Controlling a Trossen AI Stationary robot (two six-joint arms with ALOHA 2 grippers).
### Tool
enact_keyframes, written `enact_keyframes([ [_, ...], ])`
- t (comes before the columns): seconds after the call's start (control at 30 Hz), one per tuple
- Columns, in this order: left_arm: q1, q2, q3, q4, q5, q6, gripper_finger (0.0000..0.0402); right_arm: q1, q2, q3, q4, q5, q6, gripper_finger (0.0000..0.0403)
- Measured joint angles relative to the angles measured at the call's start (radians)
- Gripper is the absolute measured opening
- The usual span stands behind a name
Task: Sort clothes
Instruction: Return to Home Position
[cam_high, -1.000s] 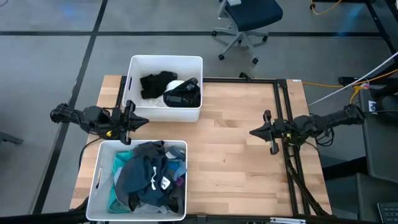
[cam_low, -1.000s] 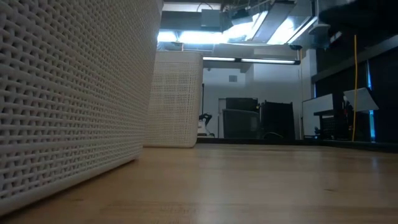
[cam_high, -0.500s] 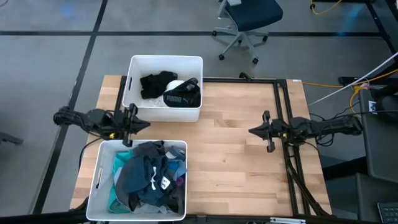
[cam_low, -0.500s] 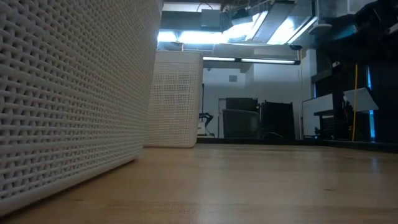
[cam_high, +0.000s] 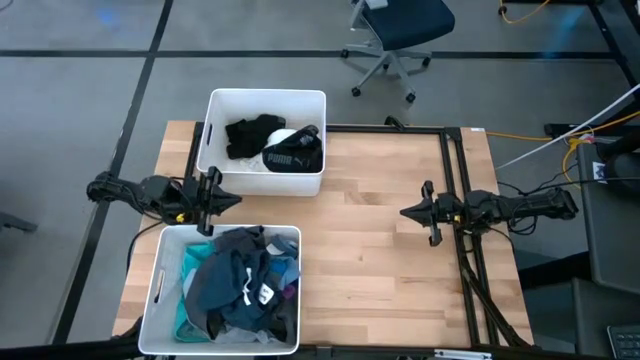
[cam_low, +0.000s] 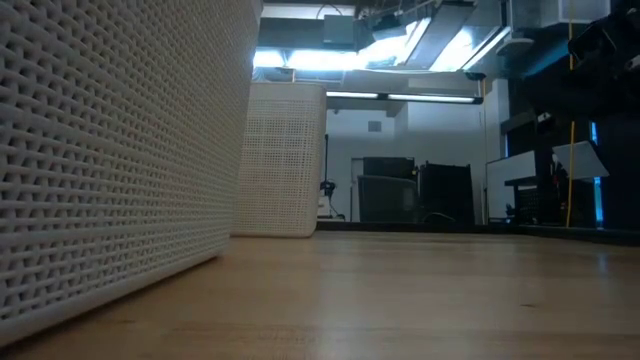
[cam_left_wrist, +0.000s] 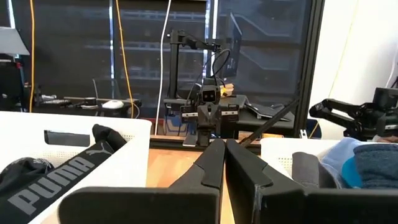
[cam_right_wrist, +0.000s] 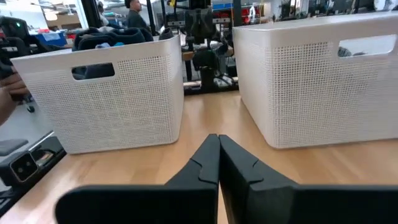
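Observation:
A heap of clothes in dark blue, grey, teal and white fills the near white bin. The far white bin holds black clothes, one with white PUMA lettering, also seen in the left wrist view. My left gripper is shut and empty, level between the two bins at the table's left. My right gripper is shut and empty, level above the table's right part, pointing toward the bins.
Bare wooden table lies between the bins and my right gripper. A black frame runs along the table's right and far sides. An office chair stands beyond the far edge. A person shows far off in the right wrist view.
My right arm has come down a little toward the table; its gripper stays shut. My left arm has shifted slightly.

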Motion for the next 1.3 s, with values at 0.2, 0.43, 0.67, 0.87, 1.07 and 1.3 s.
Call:
enact_keyframes([
  [0.2,0.000,0.000,-0.002,-0.015,-0.001,-0.083,0.0005,0.000,0.000,-0.001,-0.008,0.000,0.027,0.0005],
  [0.43,0.000,0.003,-0.009,-0.032,0.001,-0.185,0.0005,0.000,0.000,-0.002,-0.010,0.000,0.027,0.0005],
  [0.67,0.000,0.002,-0.006,-0.017,0.001,-0.192,0.0005,0.000,0.000,-0.003,-0.012,0.000,0.027,0.0005],
  [0.87,0.000,0.002,-0.006,-0.017,0.000,-0.193,0.0005,0.000,0.000,-0.003,-0.012,0.000,0.027,0.0005],
  [1.07,0.000,0.002,-0.004,-0.013,0.000,-0.194,0.0005,0.000,0.000,-0.004,-0.013,0.000,0.027,0.0005],
  [1.3,0.000,0.002,-0.004,-0.012,0.000,-0.196,0.0005,0.000,0.000,-0.004,-0.013,0.001,0.027,0.0005],
])
